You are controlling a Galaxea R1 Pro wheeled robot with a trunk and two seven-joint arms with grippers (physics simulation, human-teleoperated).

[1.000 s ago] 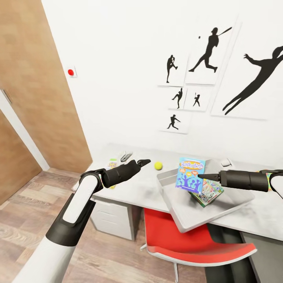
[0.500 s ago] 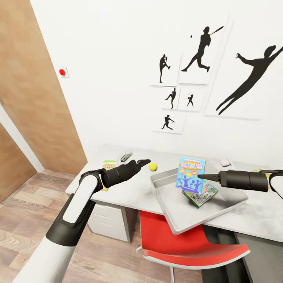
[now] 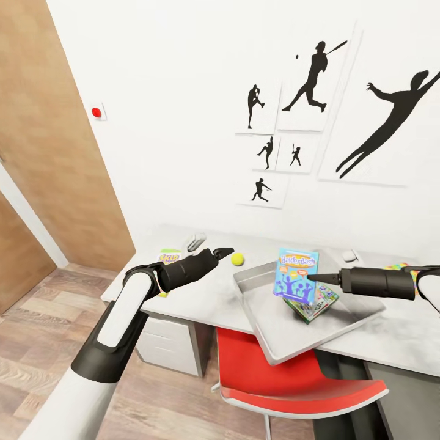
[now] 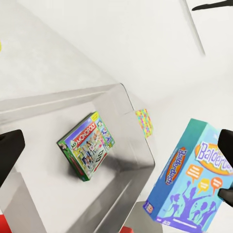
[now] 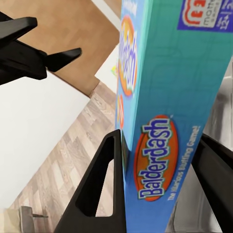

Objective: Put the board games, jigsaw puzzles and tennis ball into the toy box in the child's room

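My right gripper is shut on a blue "Balderdash" board game, its fingers clamped on both faces. The box hangs upright over the light grey toy box. A green-edged Monopoly board game leans inside the toy box. My left gripper hovers open above the table, just left of the tennis ball. A yellow Skip-Bo board game lies behind my left forearm. A jigsaw puzzle lies past the toy box's far wall, and its edge peeks over my right arm.
A red chair is tucked under the table in front of me, with white drawers to its left. A small grey object and a white one lie near the wall. A wooden door stands at the left.
A second ago the camera shifted, sliding the scene left. Since then the right gripper has lowered the blue game slightly toward the toy box. The left arm has held still.
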